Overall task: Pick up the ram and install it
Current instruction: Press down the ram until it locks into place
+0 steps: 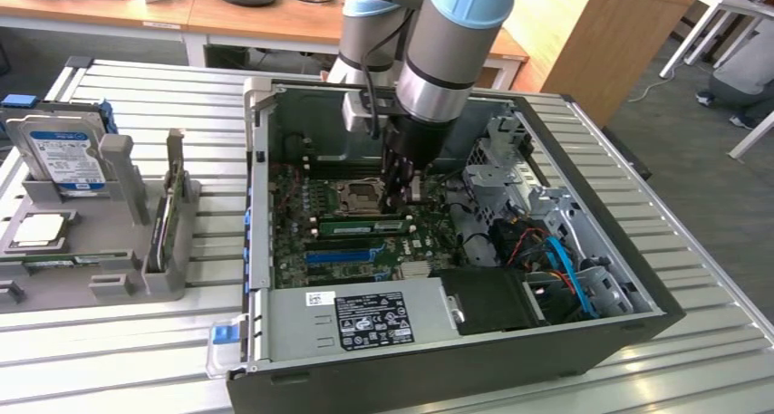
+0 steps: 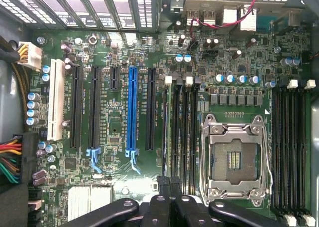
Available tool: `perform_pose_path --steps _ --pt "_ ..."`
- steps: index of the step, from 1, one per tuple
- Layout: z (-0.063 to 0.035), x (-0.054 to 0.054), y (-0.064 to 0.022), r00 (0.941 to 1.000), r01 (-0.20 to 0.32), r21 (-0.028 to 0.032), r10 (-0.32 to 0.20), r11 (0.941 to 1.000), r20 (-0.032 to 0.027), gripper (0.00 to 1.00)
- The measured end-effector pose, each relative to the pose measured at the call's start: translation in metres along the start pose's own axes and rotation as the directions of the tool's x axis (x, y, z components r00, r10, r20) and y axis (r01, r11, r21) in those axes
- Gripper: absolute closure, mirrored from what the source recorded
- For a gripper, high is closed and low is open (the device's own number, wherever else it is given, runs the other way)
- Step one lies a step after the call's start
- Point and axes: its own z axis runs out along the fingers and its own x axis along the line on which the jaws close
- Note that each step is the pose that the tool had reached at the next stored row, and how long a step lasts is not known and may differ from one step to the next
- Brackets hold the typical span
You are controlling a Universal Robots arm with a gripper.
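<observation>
We see the open computer case (image 1: 257, 206) lying on the slatted table (image 1: 121, 360). It holds the motherboard (image 1: 288, 242), a power supply (image 1: 362, 319) along its near wall, and blue and orange cables (image 1: 559, 255) toward the exterior view's right. On the exterior view's left a grey holder (image 1: 133, 251) carries 1 hard drive (image 1: 67, 156) standing upright and 1 processor chip (image 1: 36, 231) lying flat.

The ram (image 1: 362, 226) stands on edge in a slot on the motherboard, just beside the bare processor socket (image 1: 362, 195). The gripper (image 1: 398, 197) hangs just over the ram's end toward the exterior view's right. Whether it is apart, together or clamped on the ram, we cannot tell.

The case walls ring the board on every side. A metal drive cage (image 1: 496, 165) rises close beside the arm on the exterior view's right, and the case's upper side is open.
</observation>
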Motion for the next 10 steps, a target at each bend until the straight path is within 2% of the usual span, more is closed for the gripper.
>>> perform_pose_path --steps 10 --pt "-0.0007 0.000 -0.0148 1.0000 0.000 0.0000 0.000 1.0000 0.0000 0.89"
